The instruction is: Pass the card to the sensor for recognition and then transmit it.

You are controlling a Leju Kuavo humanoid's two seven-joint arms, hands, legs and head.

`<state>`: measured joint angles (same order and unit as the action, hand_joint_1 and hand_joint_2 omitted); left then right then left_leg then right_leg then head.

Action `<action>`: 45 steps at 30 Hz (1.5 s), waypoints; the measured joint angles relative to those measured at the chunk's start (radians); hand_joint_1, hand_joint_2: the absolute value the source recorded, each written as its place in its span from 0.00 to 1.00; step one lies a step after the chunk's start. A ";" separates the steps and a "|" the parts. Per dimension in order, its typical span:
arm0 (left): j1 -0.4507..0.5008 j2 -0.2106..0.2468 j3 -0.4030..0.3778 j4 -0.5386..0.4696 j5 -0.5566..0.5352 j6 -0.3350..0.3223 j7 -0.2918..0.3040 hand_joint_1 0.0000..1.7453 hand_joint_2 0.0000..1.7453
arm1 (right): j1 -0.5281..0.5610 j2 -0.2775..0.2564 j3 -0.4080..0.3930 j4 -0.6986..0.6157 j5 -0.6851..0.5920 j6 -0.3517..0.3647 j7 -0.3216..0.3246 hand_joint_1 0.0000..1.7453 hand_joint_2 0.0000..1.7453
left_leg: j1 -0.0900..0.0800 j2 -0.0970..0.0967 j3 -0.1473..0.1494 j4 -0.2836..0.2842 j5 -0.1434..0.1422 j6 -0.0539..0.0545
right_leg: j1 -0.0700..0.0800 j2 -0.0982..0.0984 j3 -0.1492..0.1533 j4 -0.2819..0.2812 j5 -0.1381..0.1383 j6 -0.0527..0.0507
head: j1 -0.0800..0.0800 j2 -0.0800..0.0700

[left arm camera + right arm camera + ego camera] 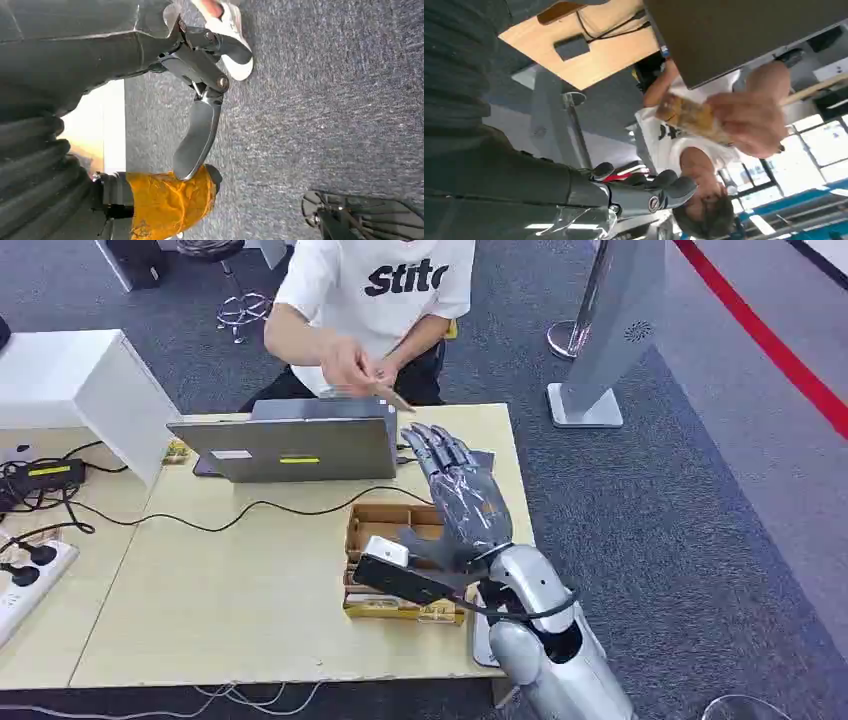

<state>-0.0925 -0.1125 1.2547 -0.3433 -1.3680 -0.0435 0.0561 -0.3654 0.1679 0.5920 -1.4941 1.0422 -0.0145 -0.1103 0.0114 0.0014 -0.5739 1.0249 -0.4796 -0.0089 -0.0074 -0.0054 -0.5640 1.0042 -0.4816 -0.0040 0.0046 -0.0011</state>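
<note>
A person in a white shirt sits across the table and holds the tan card [390, 395] just above the laptop's back edge. From the right wrist view, the card [691, 117] sits blurred in that person's fingers. My right hand [458, 490] reaches over the table's right side toward the person, flat, fingers stretched out and apart, holding nothing; its fingers [649, 192] are just short of the card. A small dark sensor block [571, 47] with a cable lies on the table beyond the hand. My left hand [197, 135] hangs over the carpet, thumb straight, holding nothing.
A grey laptop [290, 445] stands open at the table's far middle. A cardboard tray [375, 520] with compartments lies under my right forearm. Cables and a power strip [30, 575] lie at the left. A white cabinet [70, 380] and a grey kiosk stand [610, 330] flank the table.
</note>
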 joint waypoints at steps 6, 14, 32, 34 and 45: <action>-0.001 0.009 -0.016 0.005 -0.014 0.000 0.000 0.00 1.00 | -0.047 0.056 -0.070 0.115 -0.002 0.010 0.030 0.00 1.00 | 0.000 0.000 -0.001 0.000 0.000 0.000 | 0.000 0.000 0.000 0.000 0.000 0.000 | 0.000 0.000; -0.001 0.013 -0.025 0.005 -0.017 0.000 0.000 0.00 1.00 | -0.061 0.086 -0.101 0.168 0.009 0.013 0.030 0.00 1.00 | 0.000 0.000 -0.001 0.000 0.000 0.000 | 0.000 0.000 -0.001 0.000 0.000 0.000 | 0.000 0.000; -0.001 0.012 -0.032 0.013 -0.023 0.003 0.003 0.00 1.00 | -0.073 0.101 -0.151 0.206 0.013 -0.029 0.013 1.00 1.00 | 0.000 0.000 -0.001 0.000 0.000 0.000 | 0.000 0.001 -0.001 0.000 0.000 0.000 | 0.000 0.000; -0.001 0.012 -0.032 0.013 -0.023 0.005 0.003 0.00 1.00 | -0.069 0.101 -0.153 0.199 0.011 -0.034 0.012 1.00 1.00 | 0.000 0.000 -0.001 0.000 0.000 0.000 | 0.000 0.001 -0.001 0.000 0.000 0.000 | 0.000 0.000; 0.003 0.002 -0.032 0.013 0.008 0.014 0.006 0.00 1.00 | 0.077 0.076 -0.162 -0.033 -0.092 -0.102 -0.080 1.00 1.00 | 0.000 0.000 -0.001 0.000 -0.001 0.000 | 0.000 0.000 -0.002 -0.001 0.000 0.000 | 0.000 0.000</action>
<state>-0.0896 -0.1102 1.2222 -0.3304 -1.3596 -0.0297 0.0622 -0.2889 0.2442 0.4295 -1.5273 0.9507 -0.1167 -0.1903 0.0113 0.0010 -0.5754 1.0251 -0.4807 -0.0089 -0.0076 -0.0054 -0.5661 1.0036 -0.4820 -0.0040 0.0050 -0.0011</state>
